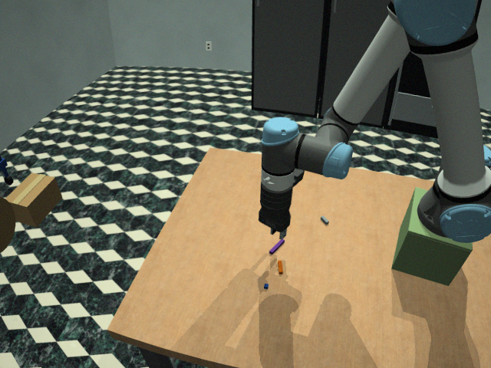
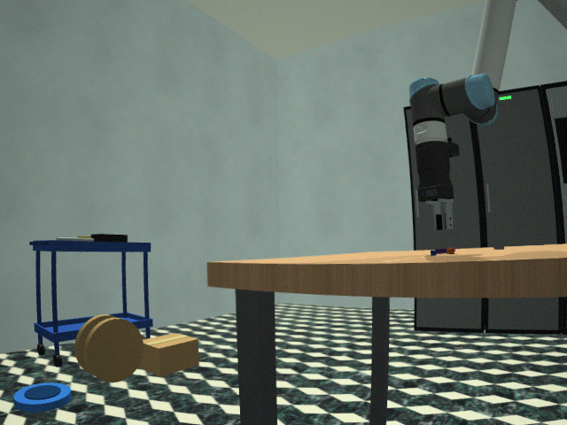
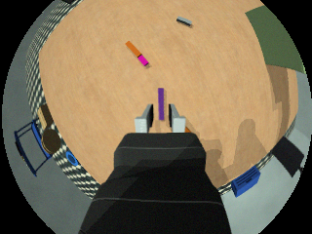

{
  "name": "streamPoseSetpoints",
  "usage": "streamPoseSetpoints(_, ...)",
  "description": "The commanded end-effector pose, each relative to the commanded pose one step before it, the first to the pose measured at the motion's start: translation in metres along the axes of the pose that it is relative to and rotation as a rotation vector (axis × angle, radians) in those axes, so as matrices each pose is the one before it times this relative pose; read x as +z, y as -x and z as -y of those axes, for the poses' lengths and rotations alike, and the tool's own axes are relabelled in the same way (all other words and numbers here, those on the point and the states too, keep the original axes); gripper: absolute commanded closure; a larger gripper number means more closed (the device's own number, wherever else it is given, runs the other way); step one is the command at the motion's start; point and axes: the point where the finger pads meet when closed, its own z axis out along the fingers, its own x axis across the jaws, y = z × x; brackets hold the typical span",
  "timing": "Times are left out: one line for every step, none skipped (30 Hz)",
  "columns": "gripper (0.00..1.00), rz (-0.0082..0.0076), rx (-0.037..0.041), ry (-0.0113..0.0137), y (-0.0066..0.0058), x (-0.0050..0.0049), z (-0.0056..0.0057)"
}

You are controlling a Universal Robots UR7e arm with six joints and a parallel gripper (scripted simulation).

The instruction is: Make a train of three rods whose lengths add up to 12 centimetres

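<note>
My gripper (image 1: 278, 233) hangs above the table with its fingers apart and nothing between them; in the exterior view its tips (image 2: 443, 227) are well above the table top. A purple rod (image 1: 276, 246) lies flat on the table just under it and shows between the fingers in the wrist view (image 3: 160, 101). An orange rod (image 1: 280, 267) lies a little nearer the front, and a small blue rod (image 1: 265, 286) lies nearer still. In the wrist view another orange rod (image 3: 133, 47) lies end to end with a magenta rod (image 3: 143, 60). A grey rod (image 1: 324, 220) lies apart, also in the wrist view (image 3: 185, 21).
A green block (image 1: 430, 245) carries the arm's base at the table's right side. Dark cabinets (image 1: 317, 55) stand behind the table. On the floor to the left are a cardboard box (image 2: 169, 351), a blue cart (image 2: 89, 292) and a blue disc (image 2: 42, 396).
</note>
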Motion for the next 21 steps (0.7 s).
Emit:
streamPoseSetpoints(0.46, 0.00150, -0.00006, 0.00049, 0.00049, 0.006254, -0.00006)
streamPoseSetpoints(0.46, 0.00000, 0.00000, 0.00000, 0.00001, 0.001616, 0.00003)
streamPoseSetpoints(0.46, 0.00000, 0.00000, 0.00000, 0.00000, 0.001621, 0.00003)
streamPoseSetpoints(0.46, 0.00000, 0.00000, 0.00000, 0.00000, 0.001621, 0.00003)
streamPoseSetpoints(0.46, 0.00000, 0.00000, 0.00000, 0.00001, 0.001607, 0.00003)
streamPoseSetpoints(0.46, 0.00000, 0.00000, 0.00000, 0.00000, 0.001591, 0.00003)
streamPoseSetpoints(0.46, 0.00000, 0.00000, 0.00000, 0.00000, 0.001569, 0.00003)
streamPoseSetpoints(0.46, 0.00000, 0.00000, 0.00000, 0.00001, 0.001535, 0.00002)
streamPoseSetpoints(0.46, 0.00000, 0.00000, 0.00000, 0.00000, 0.001499, 0.00002)
streamPoseSetpoints(0.46, 0.00000, 0.00000, 0.00000, 0.00000, 0.001458, 0.00003)
streamPoseSetpoints(0.46, 0.00000, 0.00000, 0.00000, 0.00000, 0.001407, 0.00002)
streamPoseSetpoints(0.46, 0.00000, 0.00000, 0.00000, 0.00001, 0.001352, 0.00002)
streamPoseSetpoints(0.46, 0.00000, 0.00000, 0.00000, 0.00000, 0.000000, 0.00000)
streamPoseSetpoints(0.46, 0.00000, 0.00000, 0.00000, 0.00000, 0.000000, 0.00000)
streamPoseSetpoints(0.46, 0.00000, 0.00000, 0.00000, 0.00000, 0.001294, 0.00002)
streamPoseSetpoints(0.46, 0.00000, 0.00000, 0.00000, 0.00000, 0.001231, 0.00002)
streamPoseSetpoints(0.46, 0.00000, 0.00000, 0.00000, 0.00001, 0.001158, 0.00002)
streamPoseSetpoints(0.46, 0.00000, 0.00000, 0.00000, 0.00000, 0.001087, 0.00002)
streamPoseSetpoints(0.46, 0.00000, 0.00000, 0.00000, 0.00000, 0.001012, 0.00002)
streamPoseSetpoints(0.46, 0.00000, 0.00000, 0.00000, 0.00000, 0.000935, 0.00002)
streamPoseSetpoints(0.46, 0.00000, 0.00000, 0.00000, 0.00000, 0.000854, 0.00001)
